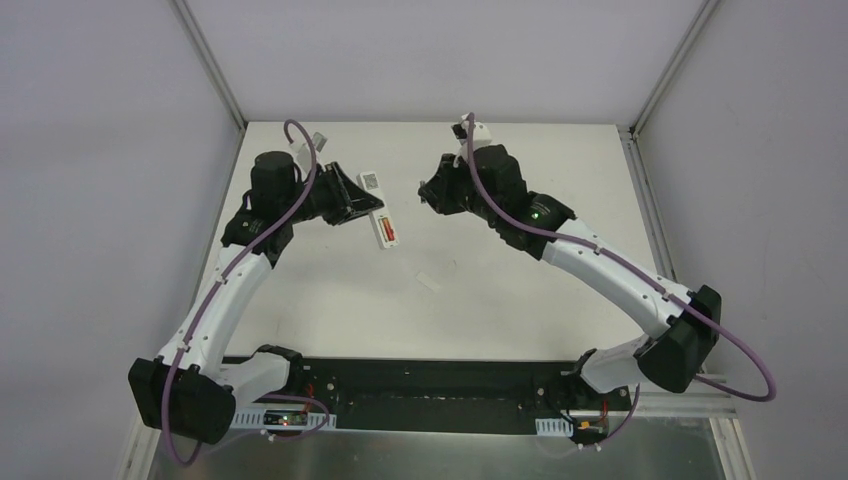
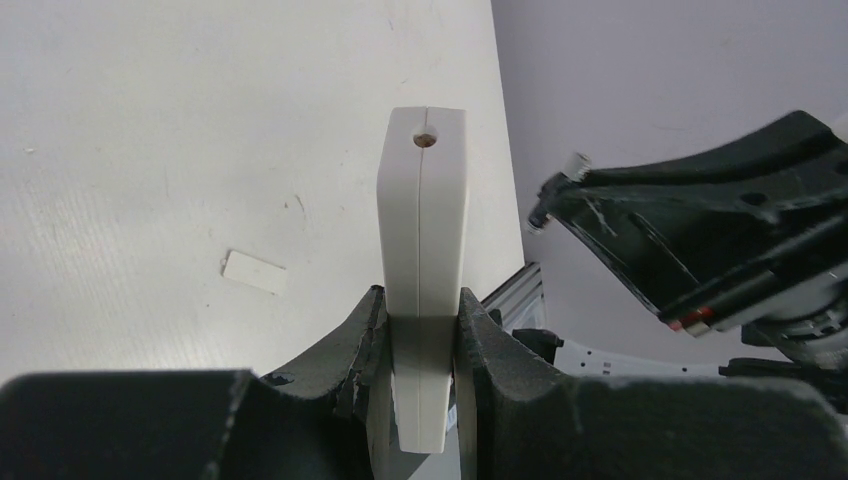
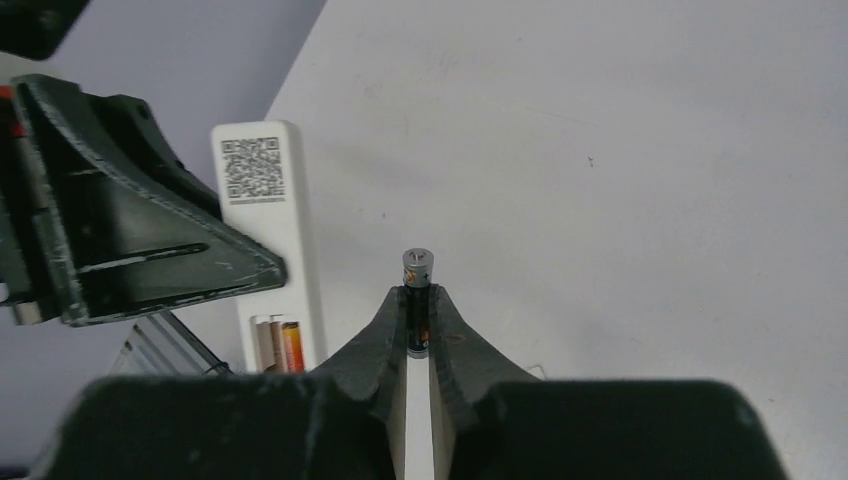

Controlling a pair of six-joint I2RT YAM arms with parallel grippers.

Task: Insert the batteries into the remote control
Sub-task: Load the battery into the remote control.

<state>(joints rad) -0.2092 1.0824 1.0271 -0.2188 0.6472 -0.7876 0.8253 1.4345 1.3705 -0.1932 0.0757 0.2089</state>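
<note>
My left gripper [image 1: 362, 205] is shut on the white remote control [image 1: 378, 208], held above the table with its code label up; the left wrist view shows its narrow edge [image 2: 424, 250] clamped between the fingers. In the right wrist view the remote [image 3: 270, 250] shows its label and an open bay with a red-orange battery [image 3: 291, 345] in it. My right gripper [image 3: 417, 305] is shut on a dark battery [image 3: 417, 300] whose silver tip sticks out past the fingertips. It hovers to the right of the remote, apart from it [image 1: 428, 192].
A small loose white cover piece [image 1: 430, 281] lies on the white table in front of the remote, also in the left wrist view [image 2: 254, 271]. Grey walls and aluminium rails [image 1: 640, 190] border the table. The arm bases sit on a black plate [image 1: 420, 390] at the near edge.
</note>
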